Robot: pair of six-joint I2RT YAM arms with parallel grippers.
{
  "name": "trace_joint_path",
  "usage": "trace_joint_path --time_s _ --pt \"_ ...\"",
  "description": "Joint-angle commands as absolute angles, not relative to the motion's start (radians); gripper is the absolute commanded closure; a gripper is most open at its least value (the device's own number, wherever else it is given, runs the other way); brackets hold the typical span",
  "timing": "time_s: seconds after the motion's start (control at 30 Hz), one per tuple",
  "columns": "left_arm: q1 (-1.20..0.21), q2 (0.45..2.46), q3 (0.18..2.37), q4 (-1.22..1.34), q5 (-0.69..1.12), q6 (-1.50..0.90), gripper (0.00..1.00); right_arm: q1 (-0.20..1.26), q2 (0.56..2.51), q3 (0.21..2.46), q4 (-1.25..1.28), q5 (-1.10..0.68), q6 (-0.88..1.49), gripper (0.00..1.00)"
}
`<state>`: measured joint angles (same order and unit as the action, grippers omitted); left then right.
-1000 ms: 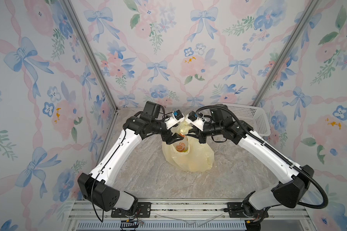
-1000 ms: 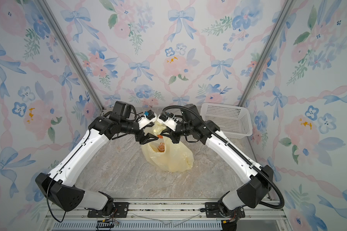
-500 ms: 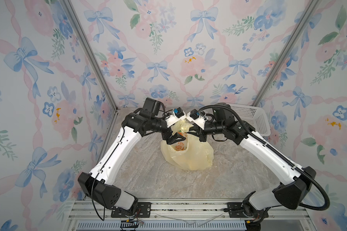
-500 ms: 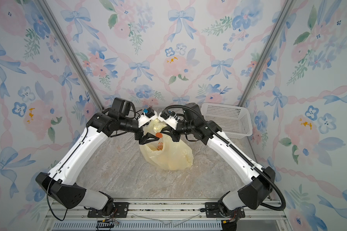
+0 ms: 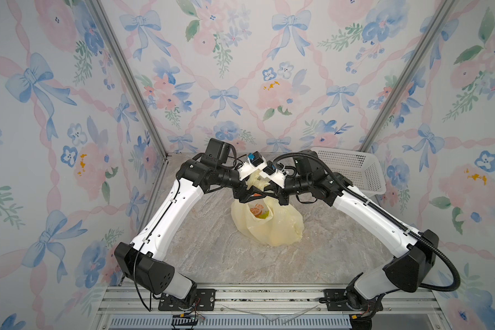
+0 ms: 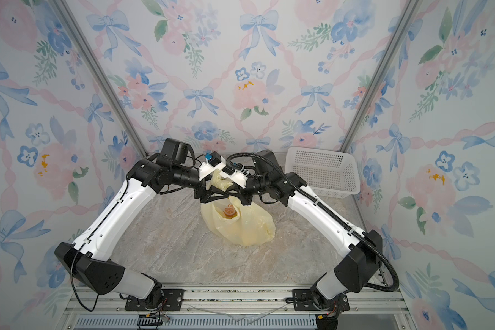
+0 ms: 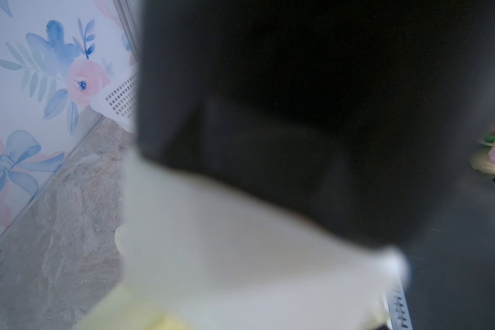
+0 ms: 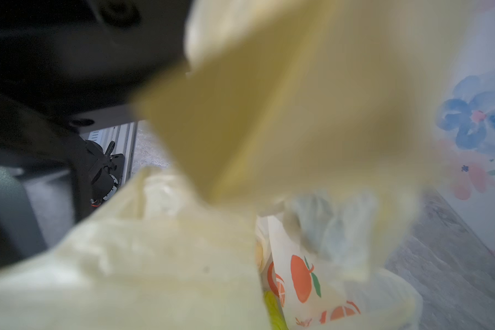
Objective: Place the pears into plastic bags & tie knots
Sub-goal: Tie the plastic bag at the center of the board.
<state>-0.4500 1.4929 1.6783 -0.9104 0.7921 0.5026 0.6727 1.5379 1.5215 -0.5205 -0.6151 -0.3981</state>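
Tabletop (image 5: 212, 257) of veined stone bears bag (image 5: 272, 228); floral walls (image 5: 240, 71); corner basket (image 5: 352, 168).

Your plastic bag (image 5: 272, 228) reads pale translucent yellow, printed with orange fruits (image 8: 303, 278) that carry small green leaves. A yellow-green patch (image 5: 265, 216) shows through the film beside the print. The table (image 5: 212, 257) is grey-beige marble with darker veins. The perforated basket (image 6: 320, 168) is plain white. The left arm (image 5: 172, 217) and right arm (image 5: 369, 217) are white shells with black joints, and the right one trails a black ribbed cable (image 5: 452, 268). The walls (image 5: 240, 71) are pale, patterned with blue bows, twisted pink ribbons, pink and blue flowers and green leaves.
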Motion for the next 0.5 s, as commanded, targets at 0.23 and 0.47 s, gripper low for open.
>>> trace_joint_path --time_s 0.23,0.47 --pt "-0.456 1.503 1.641 -0.925 0.834 0.545 0.66 0.694 1.502 1.498 -0.518 -0.581 -0.419 0.72" --pt "-0.455 1.505 1.642 -0.926 0.837 0.548 0.69 0.624 1.390 1.430 -0.503 -0.640 -0.348 0.37"
